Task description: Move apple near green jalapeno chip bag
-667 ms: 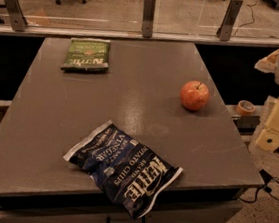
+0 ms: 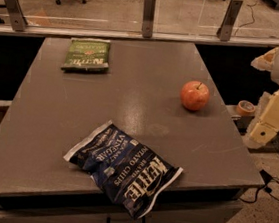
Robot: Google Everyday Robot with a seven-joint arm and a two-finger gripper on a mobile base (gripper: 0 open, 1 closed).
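Progress is 0 of 1 transfers: the small round red-orange apple (image 2: 194, 95) sits right of centre on the grey tabletop (image 2: 130, 107), well apart from the flat green jalapeno chip bag (image 2: 86, 54) at far left, with the cream gripper (image 2: 272, 118) (opening: cannot tell) beyond the right edge.

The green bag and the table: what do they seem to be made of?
Green bag: probably plastic film, slightly glossy, printed lettering. Table: smooth grey top, maybe laminate or paint, faint sheen. The gripper hangs beyond the table's right edge.

Dim, warm overhead light glares off the table (image 2: 52, 124); gripper (image 2: 271, 121) lit at right edge.
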